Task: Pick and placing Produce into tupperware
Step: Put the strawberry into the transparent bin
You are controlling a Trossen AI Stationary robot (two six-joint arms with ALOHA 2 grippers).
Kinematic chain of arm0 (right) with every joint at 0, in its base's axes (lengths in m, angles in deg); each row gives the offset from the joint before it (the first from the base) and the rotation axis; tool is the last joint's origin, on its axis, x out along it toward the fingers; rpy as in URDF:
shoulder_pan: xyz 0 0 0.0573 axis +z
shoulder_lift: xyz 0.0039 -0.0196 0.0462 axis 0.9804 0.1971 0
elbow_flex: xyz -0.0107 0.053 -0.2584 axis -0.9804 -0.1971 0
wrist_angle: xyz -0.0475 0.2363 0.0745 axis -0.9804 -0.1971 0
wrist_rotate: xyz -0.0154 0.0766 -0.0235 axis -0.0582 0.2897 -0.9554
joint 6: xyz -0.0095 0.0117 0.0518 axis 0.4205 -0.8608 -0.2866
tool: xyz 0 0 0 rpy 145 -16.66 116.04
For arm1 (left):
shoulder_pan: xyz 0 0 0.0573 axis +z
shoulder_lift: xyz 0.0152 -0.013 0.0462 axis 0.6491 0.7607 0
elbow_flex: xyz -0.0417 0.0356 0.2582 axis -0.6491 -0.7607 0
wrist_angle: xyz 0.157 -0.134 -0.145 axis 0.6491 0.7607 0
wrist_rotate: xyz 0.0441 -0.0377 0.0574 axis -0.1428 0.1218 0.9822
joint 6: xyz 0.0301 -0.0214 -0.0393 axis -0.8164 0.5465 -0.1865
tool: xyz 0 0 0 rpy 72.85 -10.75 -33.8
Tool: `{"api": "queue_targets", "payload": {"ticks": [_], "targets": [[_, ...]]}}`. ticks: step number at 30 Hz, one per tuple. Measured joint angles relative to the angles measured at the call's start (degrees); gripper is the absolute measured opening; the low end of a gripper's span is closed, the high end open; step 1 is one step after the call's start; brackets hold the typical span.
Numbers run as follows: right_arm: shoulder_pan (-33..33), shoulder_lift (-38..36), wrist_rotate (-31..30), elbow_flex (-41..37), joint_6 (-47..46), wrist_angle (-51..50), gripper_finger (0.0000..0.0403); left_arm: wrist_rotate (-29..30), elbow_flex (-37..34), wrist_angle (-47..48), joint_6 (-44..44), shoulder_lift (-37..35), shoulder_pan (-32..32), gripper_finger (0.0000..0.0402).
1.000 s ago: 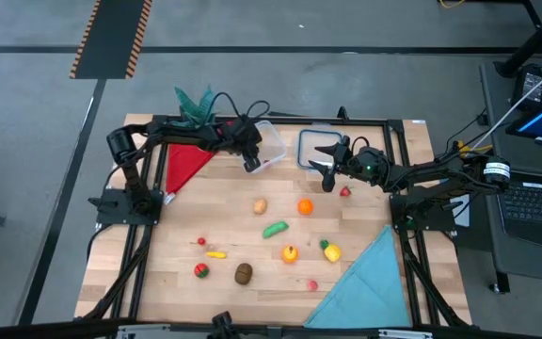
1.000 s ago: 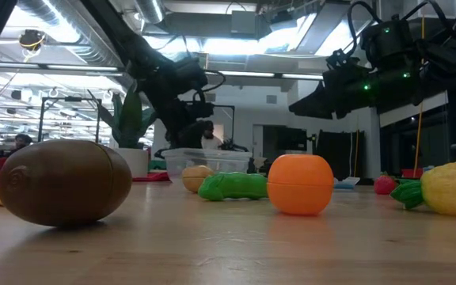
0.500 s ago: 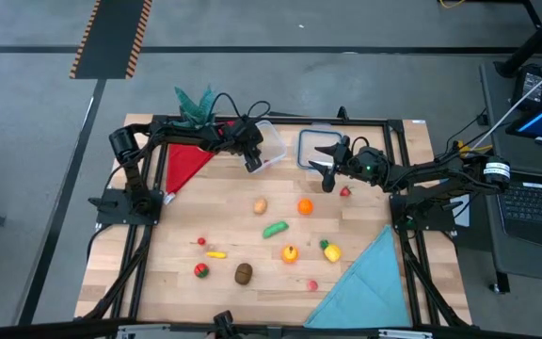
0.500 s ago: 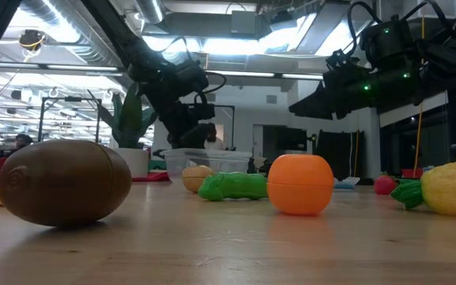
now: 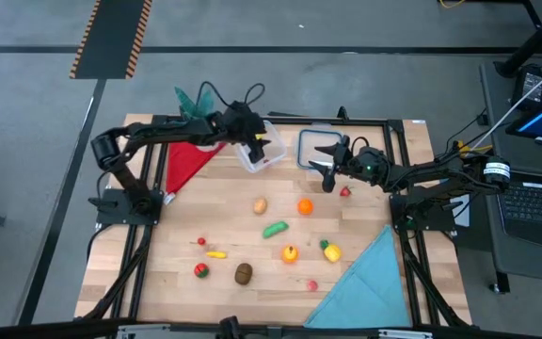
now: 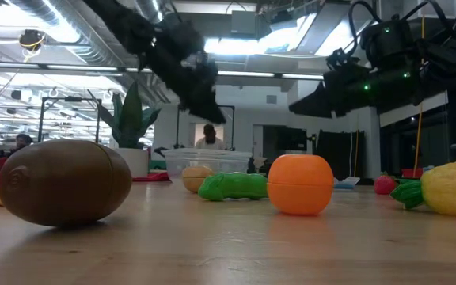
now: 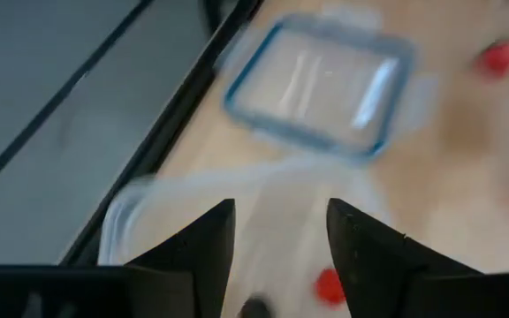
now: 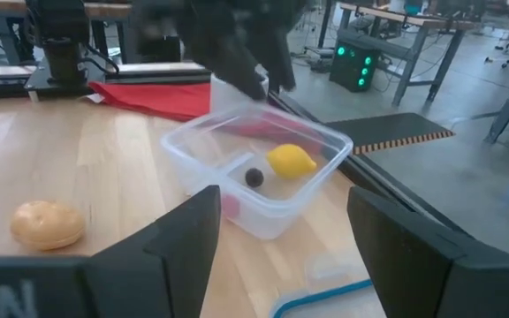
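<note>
Ideally, the left gripper point(image 5: 260, 143), fingers apart and empty above the tupperware point(image 5: 263, 151), lifts straight clear before seeking more produce, while the right gripper point(image 5: 324, 173) waits open.

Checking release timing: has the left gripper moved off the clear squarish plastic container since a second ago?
Yes. In the high view the left gripper has risen and is above the container, fingers apart; the clear squarish plastic container stays beside the blue-rimmed lid.
</note>
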Motion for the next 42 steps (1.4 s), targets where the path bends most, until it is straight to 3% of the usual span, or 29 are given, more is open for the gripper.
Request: {"api": "queue_targets", "payload": {"ticks": [5, 11, 19, 26, 28, 34, 38, 42], "targets": [[0.0, -0.6, 0.5, 0.0, -0.3, 2.6, 0.025, -0.9, -1.6, -0.3, -1.9, -5.0, -1.9, 0.0157], [0.0, -7.8, 5.1, 0.0, 1.2, -0.9, 0.025, -0.7, -7.7, -5.5, -2.8, -9.7, -6.1, 0.0144], [0.2, -23.3, 6.0, 0.0, -2.0, -20.6, 0.025, -0.5, -22.5, -25.3, 0.3, -17.4, -10.9, 0.0133], [0.2, -35.2, 6.5, 0.0, -3.3, -35.6, 0.025, 3.6, -32.6, -33.8, 2.9, -22.8, -14.2, 0.0126], [0.2, -37.8, 9.1, 0.0, -2.6, -40.8, 0.025, 4.3, -34.8, -36.6, 3.2, -24.0, -15.1, 0.0124], [0.2, -40.7, 13.1, 0.0, -5.8, -50.7, 0.025, 4.3, -39.1, -45.3, 3.2, -24.7, -16.9, 0.0118], [0.2, -40.6, 13.1, 0.0, -11.8, -52.4, 0.025, 4.4, -39.3, -44.8, 3.5, -24.7, -18.0, 0.0113], [0.2, -40.6, 13.1, 0.0, -12.2, -52.7, 0.025, 4.3, -39.3, -44.9, 3.2, -24.7, -19.1, 0.0108]]}}
